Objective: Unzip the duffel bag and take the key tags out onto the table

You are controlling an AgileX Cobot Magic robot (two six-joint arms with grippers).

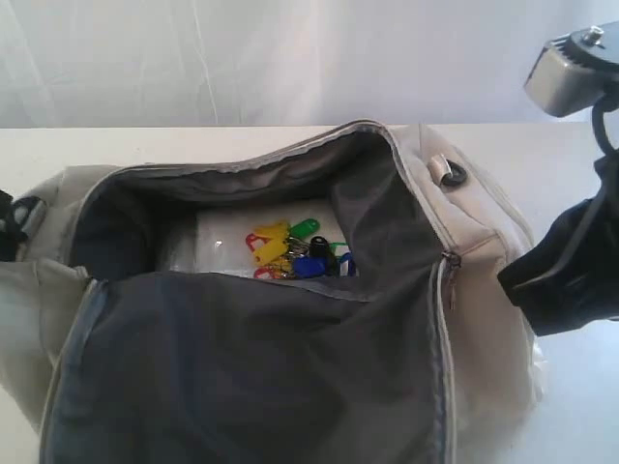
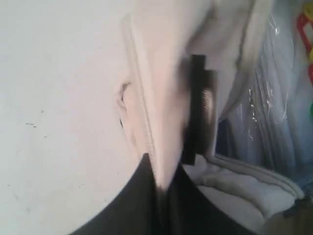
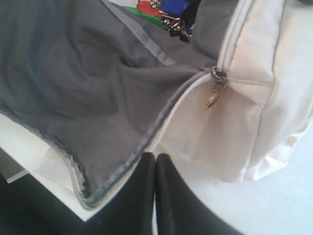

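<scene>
Unzipped duffel bag on the bench, key tags inside, apart from both jaws. Left jaws clamped on its cream fabric; right jaws together, empty, beside the zipper pull.

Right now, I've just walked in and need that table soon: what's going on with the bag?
A two-armed robot is handling the duffel bag. Its zip is already open, and the key tags lie inside. The left gripper pinches the bag's cream fabric; the right gripper is shut and empty, near the zipper pull.
</scene>
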